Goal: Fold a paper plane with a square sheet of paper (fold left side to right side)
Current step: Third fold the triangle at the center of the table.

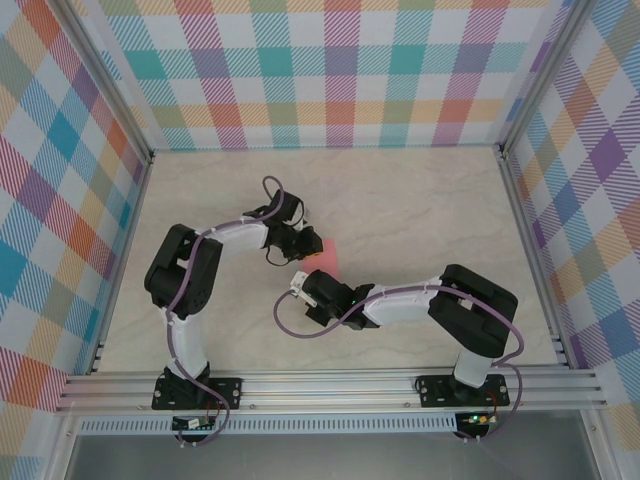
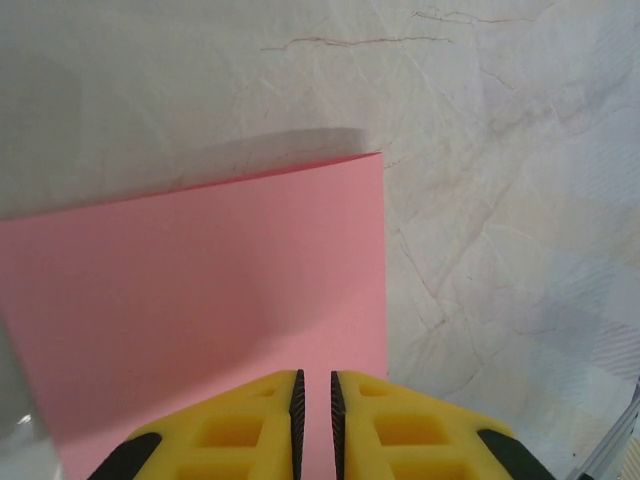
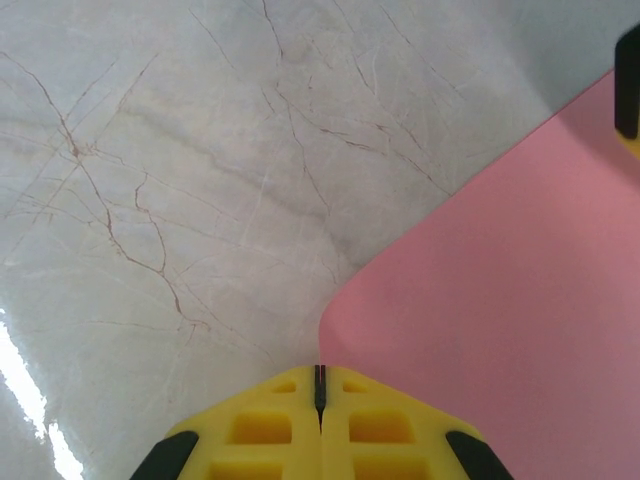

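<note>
Marble-look tabletop [image 1: 420, 200] spreads pale and veined inside checked walls [image 1: 340, 70] of many colours. Near its middle the left gripper [image 2: 316, 378] holds its yellow fingers [image 2: 240, 425] nearly together, with a thin slit between them and pink showing in it. They do not nip the paper but merely stand over it. Under and beyond those fingers lies the square sheet of paper [image 2: 200, 290], salmon pink. Its far edge is raised enough to throw a shadow on the table behind it, and its right edge is straight and sharp. The right gripper [image 3: 320, 372] has its jaws pressed fully together, leaving a dark hairline seam. The sheet's curving edge runs right up to that seam, though a pinch cannot be confirmed. Left of the sheet in that wrist view runs cracked, veined stone pattern, and at the sheet's far edge a bit of black and yellow finger [image 3: 630, 90] pokes in. From above, the left arm [image 1: 200, 260] reaches to the sheet from its left and the right arm [image 1: 440, 300] from its near side. Their wrists cover much of it, so a small pink patch shows between them. A purple cable [image 1: 290, 322] loops just near of the sheet, and an aluminium rail [image 1: 330, 385] carrying both bases lies well nearer.
</note>
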`<act>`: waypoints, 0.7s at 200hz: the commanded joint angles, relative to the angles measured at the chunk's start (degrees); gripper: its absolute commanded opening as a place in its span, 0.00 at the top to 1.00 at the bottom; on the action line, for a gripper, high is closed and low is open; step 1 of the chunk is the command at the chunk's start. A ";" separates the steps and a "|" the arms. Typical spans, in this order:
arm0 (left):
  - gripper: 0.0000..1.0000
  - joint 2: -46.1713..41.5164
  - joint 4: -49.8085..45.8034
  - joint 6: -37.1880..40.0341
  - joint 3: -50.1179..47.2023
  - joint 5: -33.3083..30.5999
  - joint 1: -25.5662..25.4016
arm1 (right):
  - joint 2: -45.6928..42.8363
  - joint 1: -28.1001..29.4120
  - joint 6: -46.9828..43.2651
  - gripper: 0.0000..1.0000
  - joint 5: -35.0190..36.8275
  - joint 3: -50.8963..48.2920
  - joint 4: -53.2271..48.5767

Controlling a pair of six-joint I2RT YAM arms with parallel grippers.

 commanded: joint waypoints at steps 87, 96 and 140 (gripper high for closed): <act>0.87 7.74 -1.65 2.52 4.22 -1.33 -1.90 | -1.93 -2.76 6.20 1.00 -8.19 1.56 -2.47; 0.87 8.00 -1.67 2.73 4.21 -1.55 -1.87 | -2.11 -3.41 7.04 1.00 -9.90 1.73 -2.98; 0.89 9.22 -3.78 3.80 4.07 -2.18 -2.09 | -3.32 -8.11 11.64 1.00 -18.92 2.73 -5.55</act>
